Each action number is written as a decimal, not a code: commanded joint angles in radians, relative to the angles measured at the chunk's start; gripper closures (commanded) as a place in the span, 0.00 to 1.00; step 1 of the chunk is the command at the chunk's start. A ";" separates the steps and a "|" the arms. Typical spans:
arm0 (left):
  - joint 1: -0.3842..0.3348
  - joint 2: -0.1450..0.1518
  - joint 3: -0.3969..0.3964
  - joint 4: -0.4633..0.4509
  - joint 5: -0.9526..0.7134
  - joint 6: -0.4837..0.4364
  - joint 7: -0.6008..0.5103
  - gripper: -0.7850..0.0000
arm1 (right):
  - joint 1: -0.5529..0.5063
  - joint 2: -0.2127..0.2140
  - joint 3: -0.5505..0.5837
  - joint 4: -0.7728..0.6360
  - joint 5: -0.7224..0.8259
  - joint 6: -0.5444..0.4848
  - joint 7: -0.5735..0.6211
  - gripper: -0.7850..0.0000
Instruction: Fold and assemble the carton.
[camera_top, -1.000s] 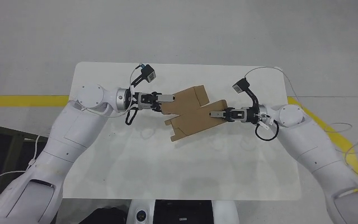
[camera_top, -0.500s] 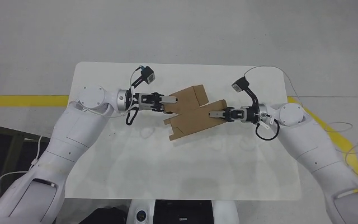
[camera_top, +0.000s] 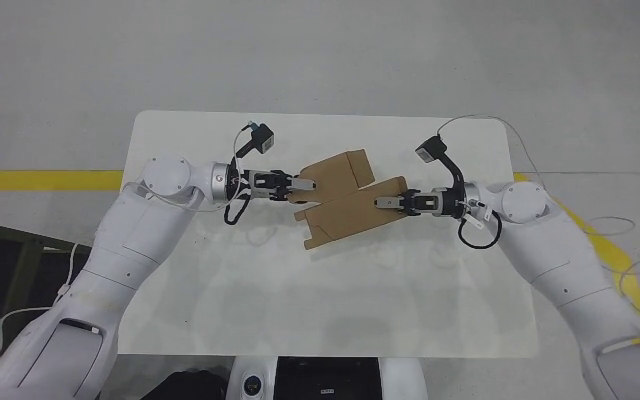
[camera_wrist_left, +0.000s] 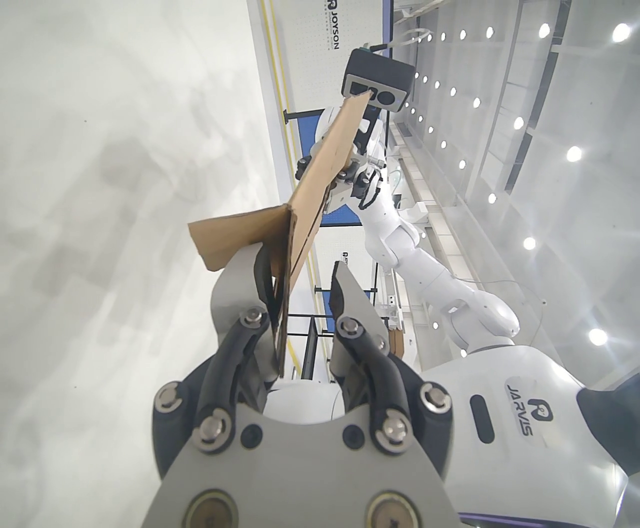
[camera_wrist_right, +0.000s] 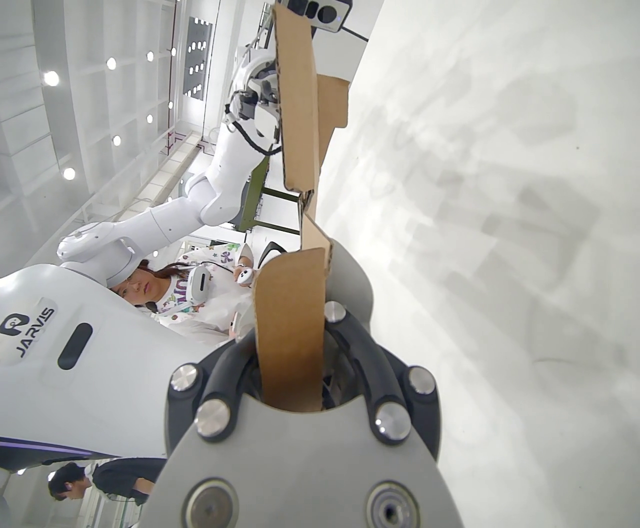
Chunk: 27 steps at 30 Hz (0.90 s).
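Note:
A flat brown carton (camera_top: 345, 200) hangs over the middle of the white table (camera_top: 200, 300), held between both arms. My left gripper (camera_top: 305, 186) stands at the carton's left edge. In the left wrist view the carton (camera_wrist_left: 310, 200) runs edge-on between the fingers of the left gripper (camera_wrist_left: 300, 267). It lies against one finger and a gap separates it from the other, so this gripper is open. My right gripper (camera_top: 382, 203) is shut on the carton's right flap. In the right wrist view that flap of the carton (camera_wrist_right: 295, 100) passes down into the right gripper (camera_wrist_right: 300, 280).
The white table has bare surface all around the carton. A yellow floor line (camera_top: 60, 180) runs past both table ends. Behind the robot sits a person (camera_wrist_right: 200, 290) who touches nothing on the table.
My left gripper has shifted slightly toward the front and toward the carton, with its wrist turned a little. The carton has tilted a bit. The right arm has barely moved.

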<state>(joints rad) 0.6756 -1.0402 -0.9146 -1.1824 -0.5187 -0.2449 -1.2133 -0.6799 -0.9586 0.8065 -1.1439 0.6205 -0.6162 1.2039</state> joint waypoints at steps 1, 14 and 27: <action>0.002 -0.001 0.000 0.001 0.004 0.001 0.002 0.77 | -0.001 0.000 0.004 -0.002 -0.002 0.002 0.002 1.00; 0.000 -0.011 -0.006 0.018 0.011 0.012 0.003 1.00 | -0.013 -0.004 0.028 -0.005 -0.024 0.005 0.005 1.00; 0.006 -0.006 -0.048 -0.019 0.041 -0.021 -0.009 1.00 | -0.012 0.006 0.086 0.024 -0.151 0.007 -0.041 0.00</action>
<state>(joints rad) 0.6805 -1.0469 -0.9608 -1.1968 -0.4860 -0.2622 -1.2209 -0.6908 -0.9548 0.8838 -1.1150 0.4675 -0.6054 1.1642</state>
